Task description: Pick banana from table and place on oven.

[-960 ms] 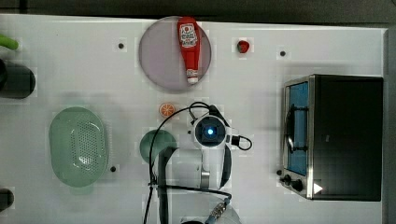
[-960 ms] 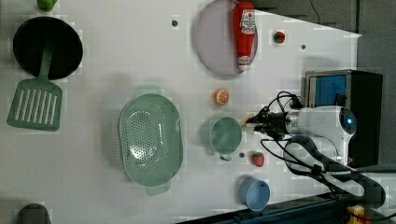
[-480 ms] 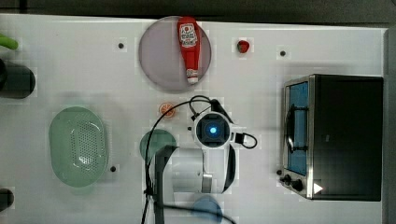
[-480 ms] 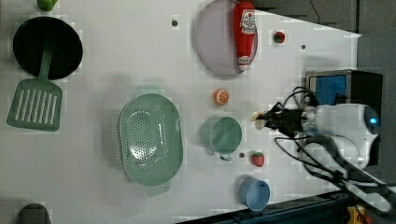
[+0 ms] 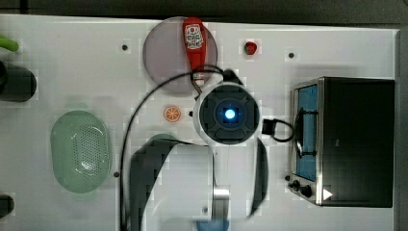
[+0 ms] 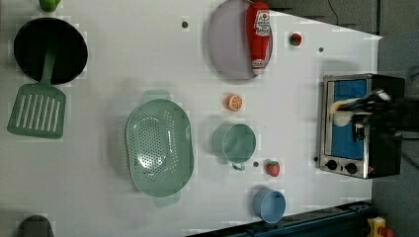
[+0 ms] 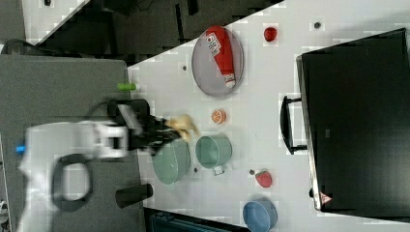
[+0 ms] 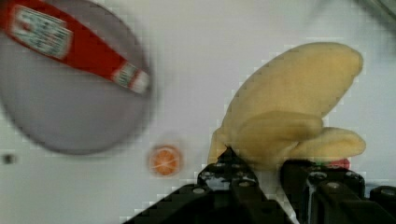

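High above the white table (image 5: pixel 72 62), my gripper (image 8: pixel 261 170) is shut on the pale yellow banana (image 8: pixel 289 107). Its peel strips splay out past the black fingers (image 8: pixel 233 179). In the left view the banana (image 6: pixel 341 106) and gripper (image 6: pixel 352 105) overlap the oven's (image 6: pixel 346 165) blue glass door. In the right view the banana (image 7: pixel 181 125) hangs off the gripper (image 7: pixel 170 130) over the colander and green cup. The oven (image 5: pixel 356 139) stands at the top view's right with its black top (image 7: pixel 358 121) bare. In the top view the arm's wrist (image 5: pixel 226 114) covers the gripper.
A grey plate (image 5: pixel 166 53) carries a ketchup bottle (image 5: pixel 193 41). An orange slice (image 5: pixel 172 113), a green cup (image 6: pixel 237 143), a green colander (image 5: pixel 79 149), two strawberries (image 6: pixel 272 168) (image 5: pixel 250 47) and a blue cup (image 6: pixel 269 205) sit on the table. A black pan (image 6: pixel 49 49) and spatula (image 6: pixel 37 108) lie at the left view's left.
The arm has risen and carried the banana almost straight up: to the right in the left view, with the wrist looming larger in the top view.
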Controlling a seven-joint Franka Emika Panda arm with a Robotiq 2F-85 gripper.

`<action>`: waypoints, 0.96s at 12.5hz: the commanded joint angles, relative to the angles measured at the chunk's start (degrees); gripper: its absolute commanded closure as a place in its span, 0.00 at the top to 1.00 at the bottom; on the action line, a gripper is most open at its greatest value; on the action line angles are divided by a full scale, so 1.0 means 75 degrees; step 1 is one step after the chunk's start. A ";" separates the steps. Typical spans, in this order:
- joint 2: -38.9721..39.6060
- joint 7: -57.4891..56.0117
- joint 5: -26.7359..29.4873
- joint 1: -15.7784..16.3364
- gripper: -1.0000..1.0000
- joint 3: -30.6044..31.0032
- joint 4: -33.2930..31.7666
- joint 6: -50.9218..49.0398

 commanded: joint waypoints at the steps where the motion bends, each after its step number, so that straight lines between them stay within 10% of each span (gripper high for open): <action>1: -0.0172 0.0154 0.0143 -0.0123 0.22 -0.0403 0.0798 -0.1109; 12: 0.1194 -0.4013 0.0014 -0.0480 0.22 -0.3602 0.1636 -0.0164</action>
